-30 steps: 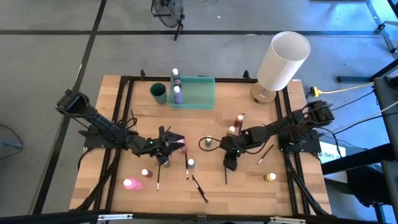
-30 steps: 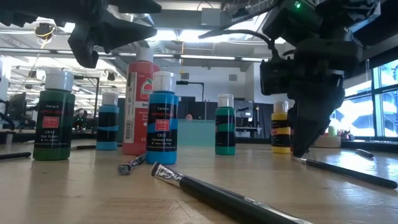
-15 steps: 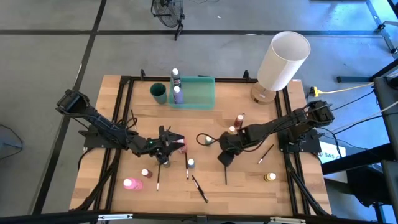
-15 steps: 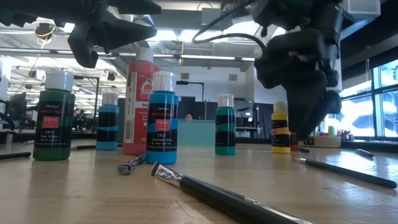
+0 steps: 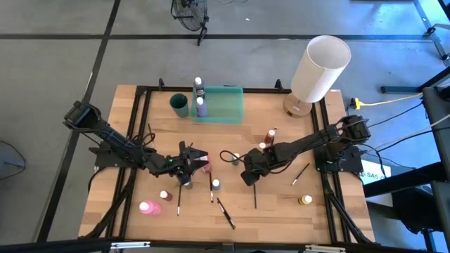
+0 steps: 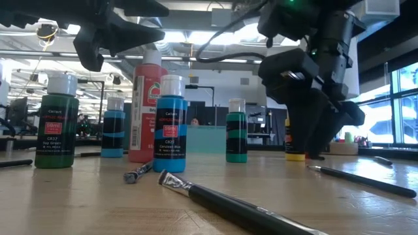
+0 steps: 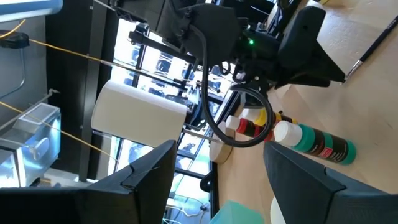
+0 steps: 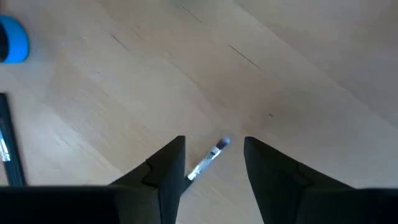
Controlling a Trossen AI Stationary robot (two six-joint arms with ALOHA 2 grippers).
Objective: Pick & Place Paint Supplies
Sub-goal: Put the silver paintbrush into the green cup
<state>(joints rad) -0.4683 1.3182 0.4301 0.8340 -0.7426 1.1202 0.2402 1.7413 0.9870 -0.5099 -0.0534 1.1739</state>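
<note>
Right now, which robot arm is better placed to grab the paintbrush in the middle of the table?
The right one, probably. Its claw hangs open right over that paintbrush, whose tip shows between the fingers. The left claw is off to the side, near other bottles.

In the low view, the green paint bottle [image 6: 57,122] carries a label reading "Cellart", "50ml" and "CR37", the blue paint bottle [image 6: 171,124] reads "50ml" and "CR25", and print on the red bottle [image 6: 147,108] is too small to read.
</note>
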